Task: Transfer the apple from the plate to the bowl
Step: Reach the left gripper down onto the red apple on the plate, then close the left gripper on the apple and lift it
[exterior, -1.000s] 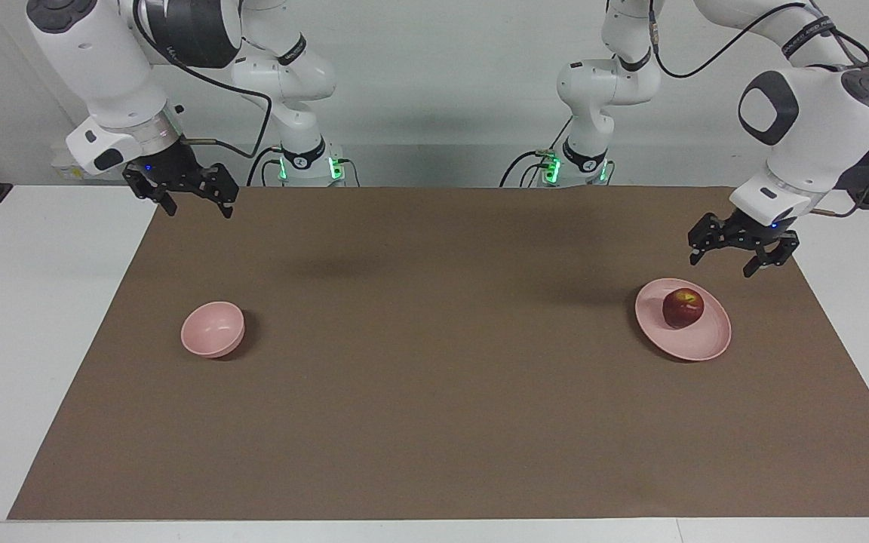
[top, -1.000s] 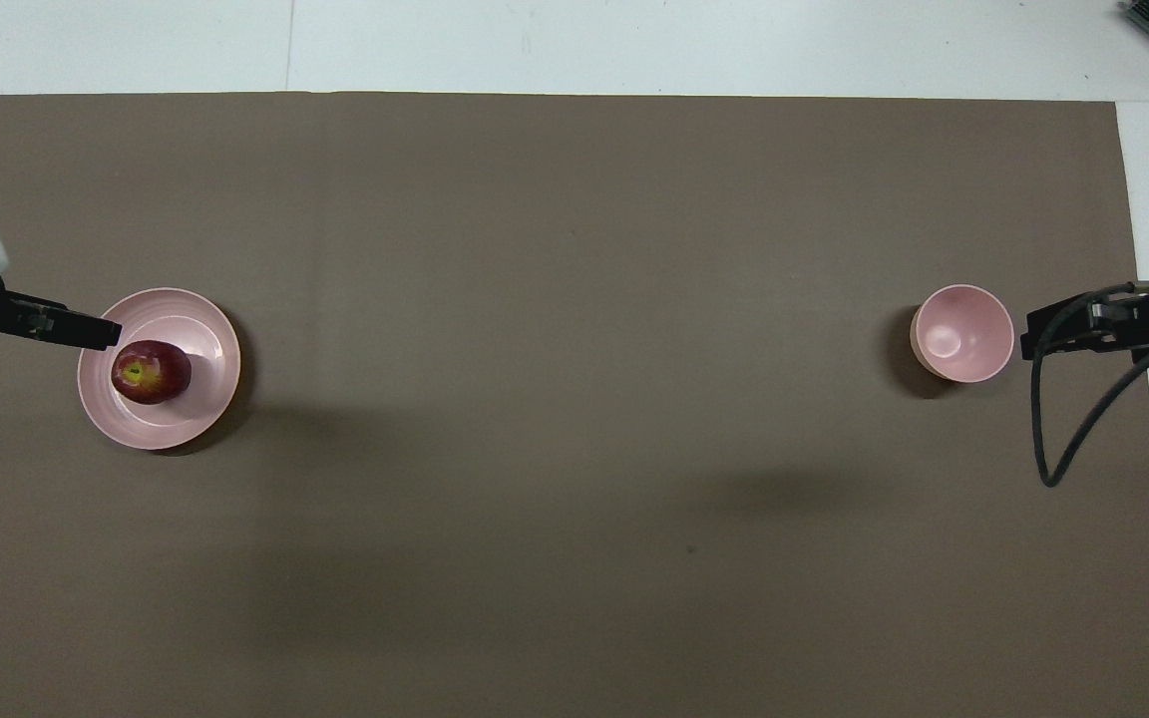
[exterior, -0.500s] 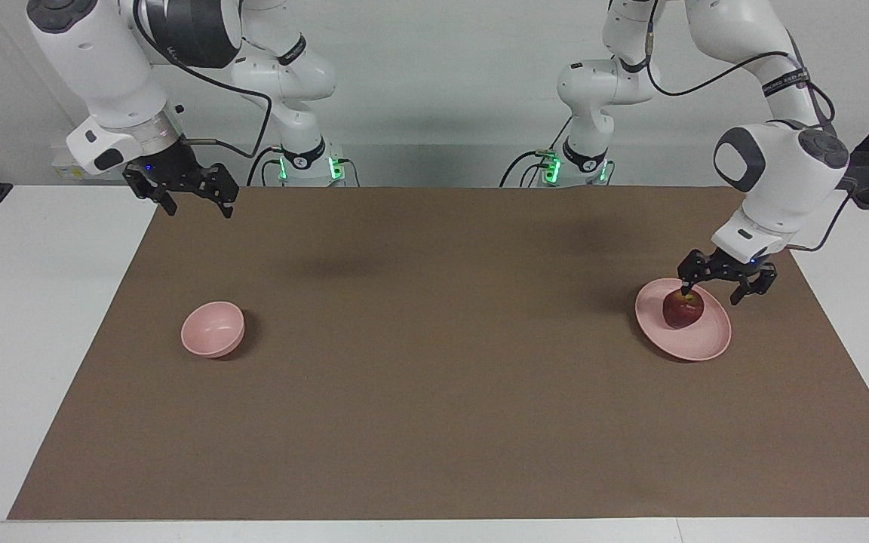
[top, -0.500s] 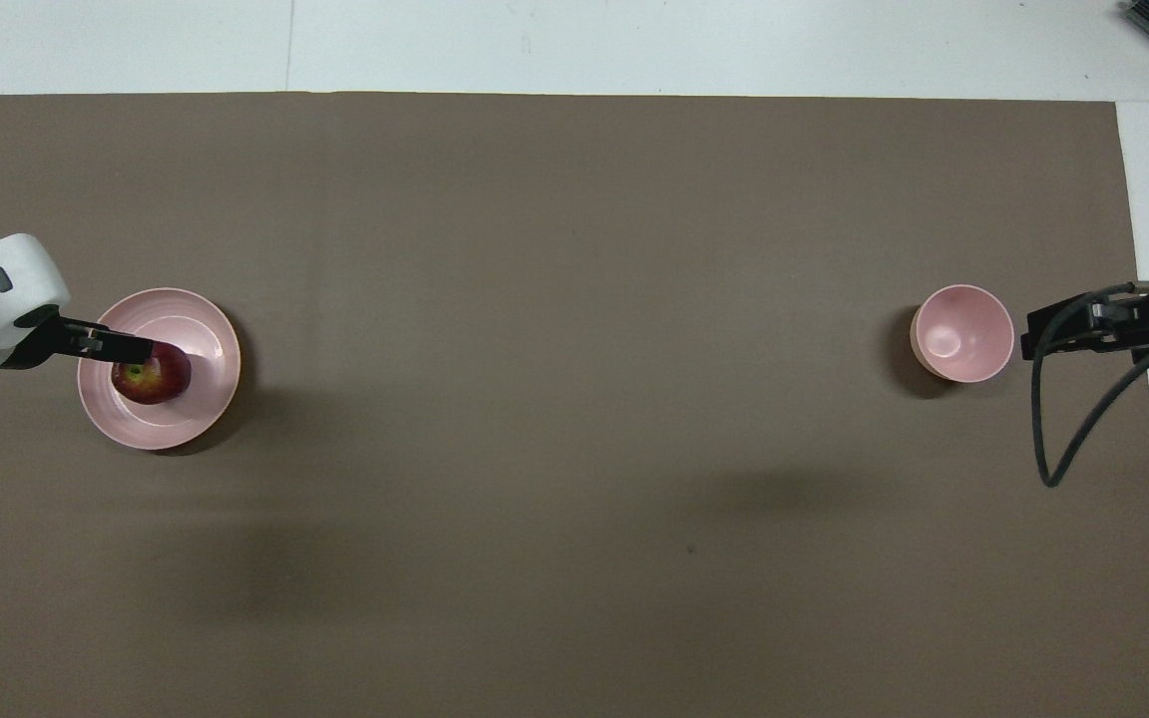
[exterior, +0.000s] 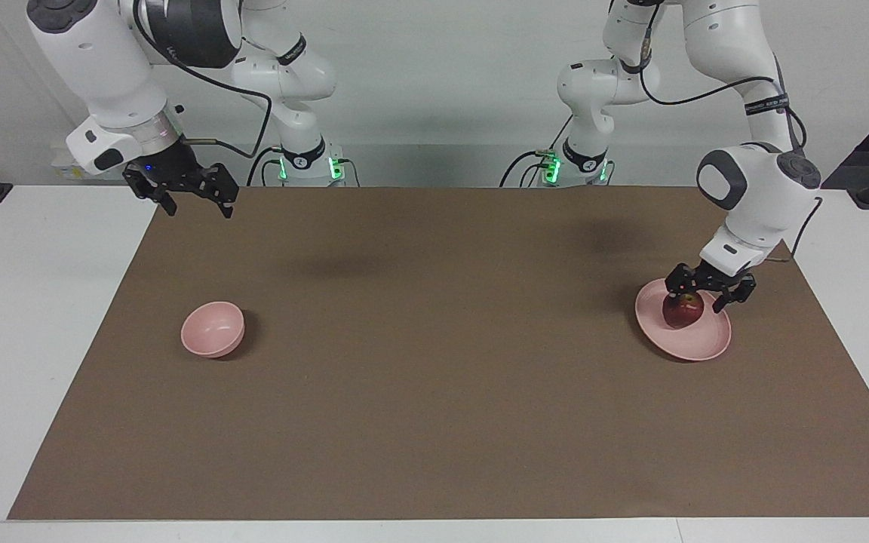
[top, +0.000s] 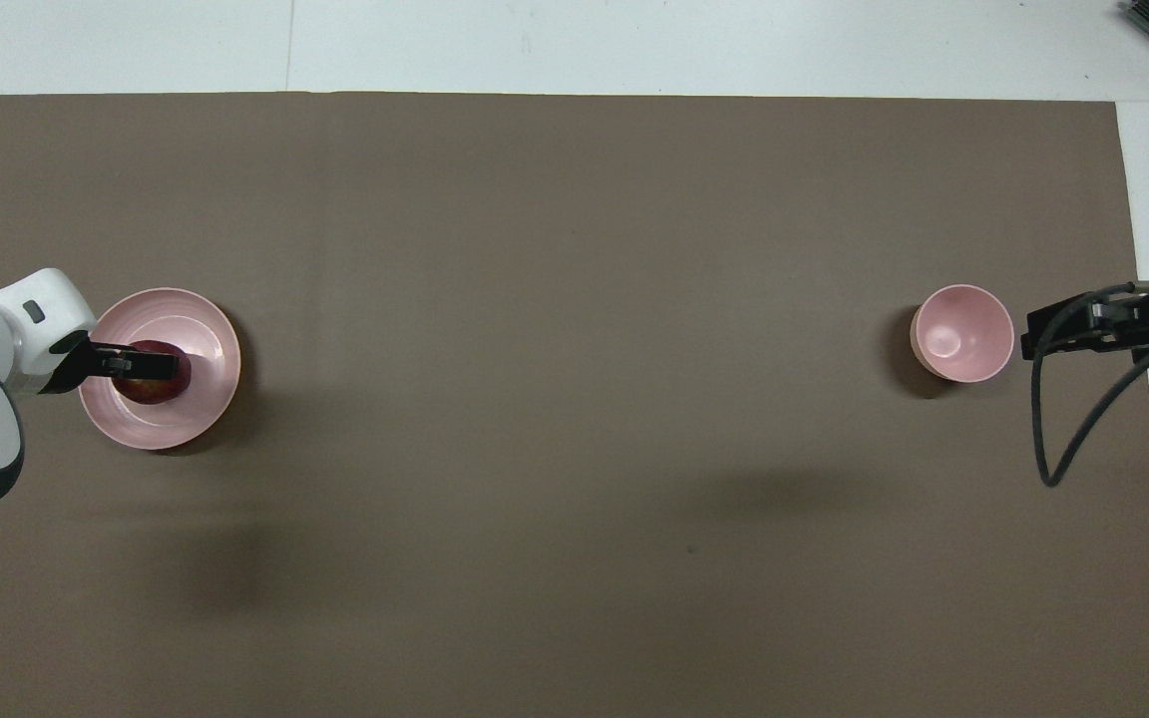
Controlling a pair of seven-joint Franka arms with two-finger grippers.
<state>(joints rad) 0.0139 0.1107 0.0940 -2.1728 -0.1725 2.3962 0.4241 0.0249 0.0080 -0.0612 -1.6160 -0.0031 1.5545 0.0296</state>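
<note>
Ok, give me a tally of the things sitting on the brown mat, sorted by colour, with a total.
Pale pink: 2, the plate and the bowl.
Dark red: 1, the apple, on the plate.
Total: 3.

You are looking at a white counter (exterior: 42, 317) whose working area is covered almost entirely by a brown mat (exterior: 434, 392), leaving white margins at both ends and along the edge farthest from the robots. Two pieces of crockery rest directly on the mat, well apart from each other. Toward the left arm's end you see the flat, pale pink plate (exterior: 706, 348), with a low raised rim. Toward the right arm's end you see the smaller, deeper pale pink bowl (exterior: 212, 329), standing upright. Both lie at about the same distance from the robots, with bare mat between them.
</note>
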